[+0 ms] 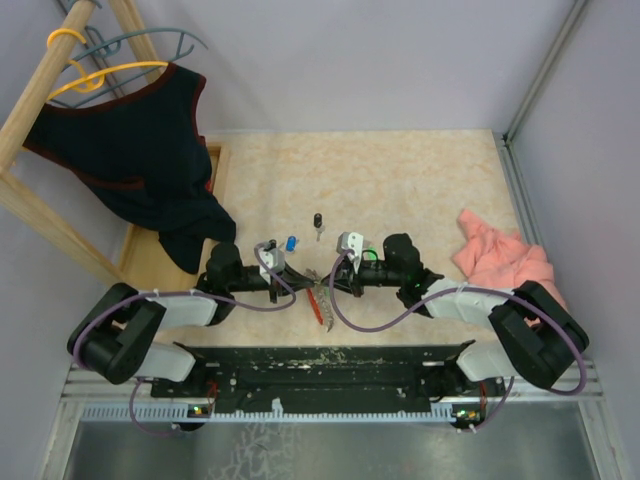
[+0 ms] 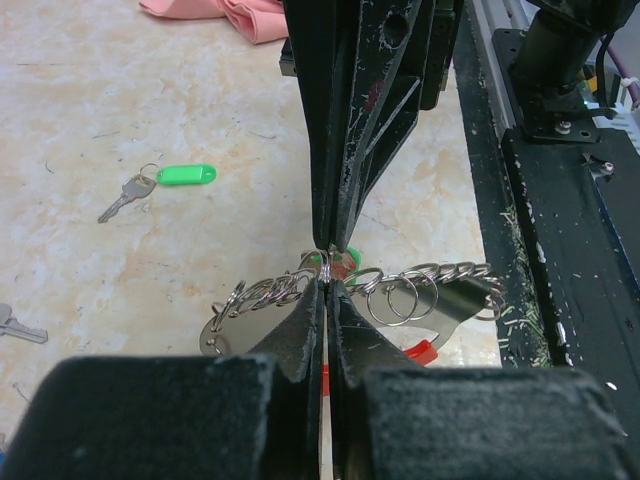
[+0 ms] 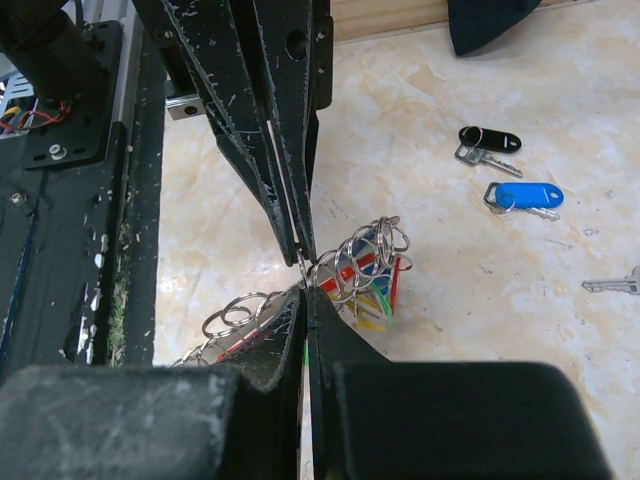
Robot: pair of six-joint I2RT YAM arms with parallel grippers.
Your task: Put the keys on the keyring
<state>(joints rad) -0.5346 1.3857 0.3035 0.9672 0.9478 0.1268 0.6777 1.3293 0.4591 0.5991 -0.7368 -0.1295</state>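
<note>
keyring (image 2: 270, 292) lies crosswise between left gripper (image 2: 326, 288) and right gripper (image 3: 305, 290), both finger pairs pinching it (tips nearly meeting).

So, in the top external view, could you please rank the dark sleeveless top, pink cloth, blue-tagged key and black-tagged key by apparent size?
1. dark sleeveless top
2. pink cloth
3. blue-tagged key and black-tagged key: too alike to rank.

Near centre blocked: left gripper (image 2: 326, 288) and right gripper (image 3: 305, 292) meet tip to tip, both pinched on the keyring (image 1: 322, 303). Just beyond lie a black key (image 1: 318, 222) and a blue key (image 1: 290, 242) (low, loose). A pink cloth (image 1: 500, 262) fills the right; a dark garment (image 1: 140, 160) overhangs far left. Far-centre table (image 1: 400, 180) open.
</note>
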